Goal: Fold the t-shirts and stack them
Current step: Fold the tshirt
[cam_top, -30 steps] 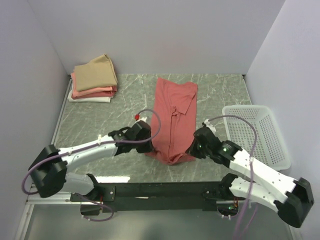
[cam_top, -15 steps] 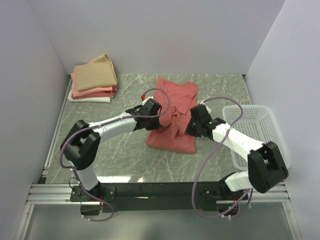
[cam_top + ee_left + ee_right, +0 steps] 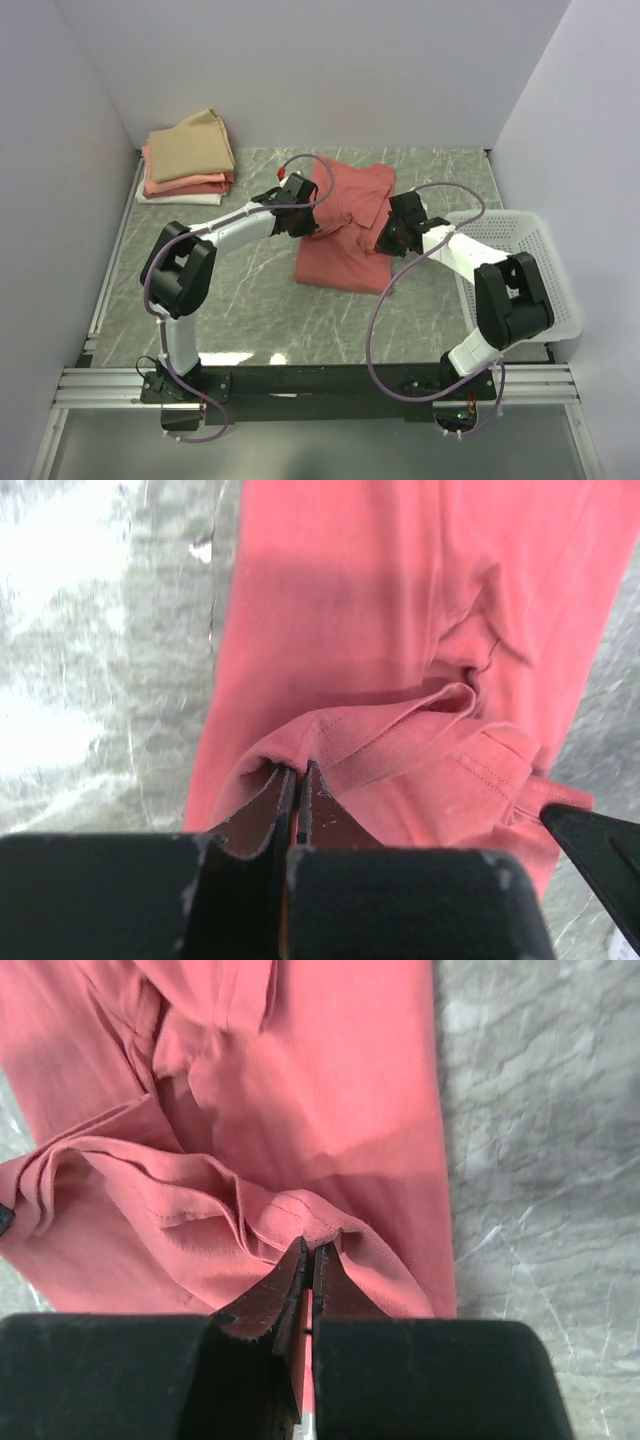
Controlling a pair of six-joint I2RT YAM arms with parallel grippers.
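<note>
The salmon-red t-shirt (image 3: 345, 250) lies in the middle of the table, its near end folded up over its far part. My left gripper (image 3: 298, 218) is shut on the folded hem at the shirt's left side; the pinch shows in the left wrist view (image 3: 297, 770). My right gripper (image 3: 392, 236) is shut on the hem at the shirt's right side, and the pinch shows in the right wrist view (image 3: 311, 1250). A stack of folded shirts sits at the back left: tan (image 3: 192, 144) on top, salmon-pink (image 3: 190, 184) under it, white (image 3: 180, 198) at the bottom.
A white perforated plastic basket (image 3: 520, 265) stands at the right, close to my right arm. White walls enclose the marble table (image 3: 220, 300) on three sides. A metal rail runs along the near edge.
Both grippers have carried the shirt's near hem away from me, from the front of the table to over its middle, folding the shirt roughly in half. The stack and basket have not moved.
</note>
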